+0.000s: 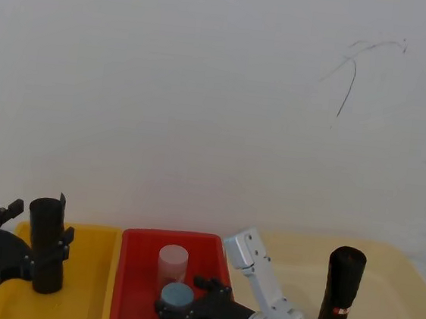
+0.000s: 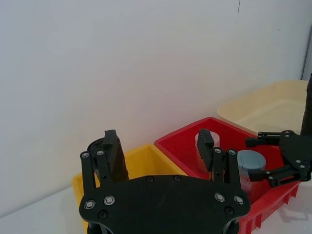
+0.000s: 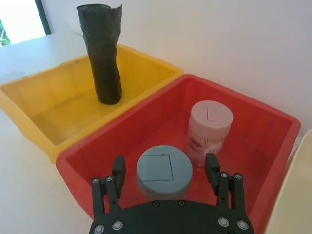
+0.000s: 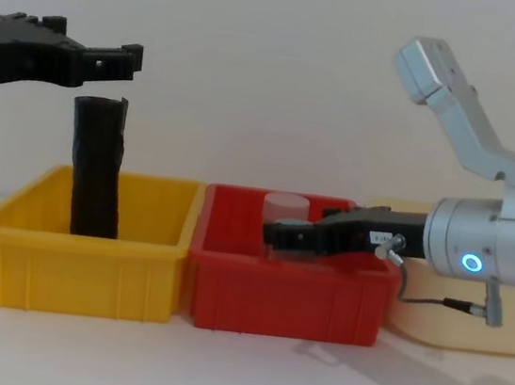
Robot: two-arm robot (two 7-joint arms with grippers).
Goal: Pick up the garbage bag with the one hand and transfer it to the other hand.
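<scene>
The garbage bag (image 1: pixel 343 284), a tall black roll with a red-and-white label, stands upright in the cream bin (image 1: pixel 293 267) on the right, with no gripper touching it. My left gripper (image 4: pixel 123 59) hangs open high over the yellow bin (image 4: pixel 78 259), just above a plain black roll (image 4: pixel 97 167) with a ragged top. In the left wrist view its fingers (image 2: pixel 111 146) stand wide apart. My right gripper (image 3: pixel 165 168), with a blue ring light, reaches low into the red bin (image 3: pixel 87 156), open on either side of a blue-grey jar (image 3: pixel 163 170).
A pale pink jar (image 3: pixel 209 124) stands behind the blue-grey jar in the red bin. Three bins sit side by side against a white wall: yellow, red, cream. The right arm's silver links (image 1: pixel 258 275) rise between the red and cream bins.
</scene>
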